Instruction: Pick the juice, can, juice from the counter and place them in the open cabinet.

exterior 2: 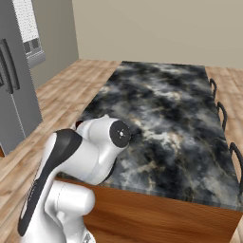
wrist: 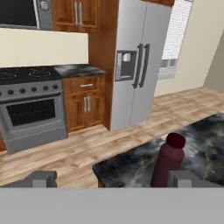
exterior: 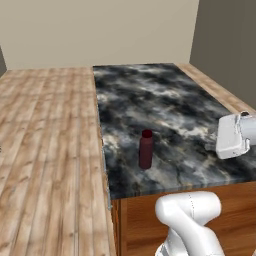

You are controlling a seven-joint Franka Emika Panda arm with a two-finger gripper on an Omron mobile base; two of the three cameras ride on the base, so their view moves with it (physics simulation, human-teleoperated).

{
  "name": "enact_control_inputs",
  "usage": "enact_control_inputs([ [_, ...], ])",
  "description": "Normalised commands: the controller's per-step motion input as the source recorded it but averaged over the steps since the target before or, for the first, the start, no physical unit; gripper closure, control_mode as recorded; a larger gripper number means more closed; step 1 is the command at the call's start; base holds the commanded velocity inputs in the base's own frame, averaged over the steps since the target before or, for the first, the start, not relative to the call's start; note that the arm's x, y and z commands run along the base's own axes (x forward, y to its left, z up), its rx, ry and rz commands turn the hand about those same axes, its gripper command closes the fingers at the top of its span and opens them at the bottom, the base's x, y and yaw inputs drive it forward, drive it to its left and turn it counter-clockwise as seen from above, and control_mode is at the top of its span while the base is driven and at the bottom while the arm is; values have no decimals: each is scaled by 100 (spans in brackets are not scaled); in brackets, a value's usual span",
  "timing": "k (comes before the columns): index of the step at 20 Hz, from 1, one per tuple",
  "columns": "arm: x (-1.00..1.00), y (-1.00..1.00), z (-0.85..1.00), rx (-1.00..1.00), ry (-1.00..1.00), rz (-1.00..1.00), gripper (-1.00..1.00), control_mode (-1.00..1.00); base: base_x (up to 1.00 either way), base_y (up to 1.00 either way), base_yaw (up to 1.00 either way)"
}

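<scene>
Bottle: dark maroon bottle [exterior: 146, 149] upright near the worktop's [exterior: 165, 105] near-left corner.
End effector: end effector [wrist: 111, 181] fully spread, empty, bottle just beyond its right fingertip [wrist: 183, 178].

Even, flat rendered light; soft, slightly blurry.

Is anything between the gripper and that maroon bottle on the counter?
Nothing visible. In the hand view the open gripper looks across bare counter at the bottle, which stands upright near the counter's edge, closer to the right fingertip.
</scene>
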Motion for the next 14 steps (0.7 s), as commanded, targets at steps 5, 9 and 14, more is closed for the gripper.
enact_control_inputs([
  [5,46,6,-8,2,-8,0,-100,-100,0,0,0],
  [9,34,4,-5,0,0,0,-100,-100,0,0,0],
  [14,21,6,-13,0,0,0,-100,-100,0,0,0],
])
